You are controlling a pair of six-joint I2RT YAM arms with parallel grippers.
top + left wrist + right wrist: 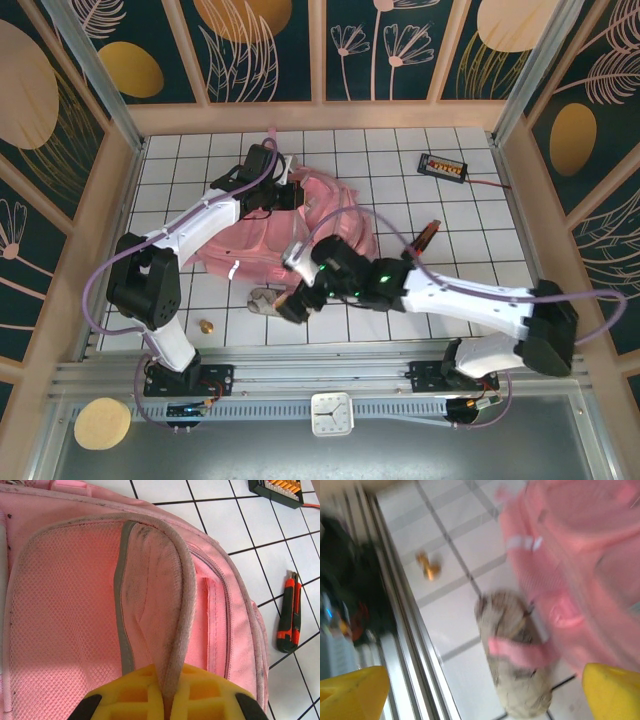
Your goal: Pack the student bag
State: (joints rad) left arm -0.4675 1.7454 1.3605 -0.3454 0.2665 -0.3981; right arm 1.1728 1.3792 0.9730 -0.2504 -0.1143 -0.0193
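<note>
The left arm (200, 225) rises from its base at the table's (400, 200) near-left corner, folds at an elbow by the left edge, and reaches toward the far middle. The left gripper (288, 193) is clamped, its yellow fingers (205, 697) pinching a grey-edged fold of the bag (65, 605). The right arm (470, 300) runs from its near-edge base to an elbow by the right edge, then stretches low to the left. The right gripper (292, 302) sits close to the near edge, fingers (350, 692) spread wide; its wrist view is blurred.

Pink cloth student bag (70, 605) (mesh panel, matt).
</note>
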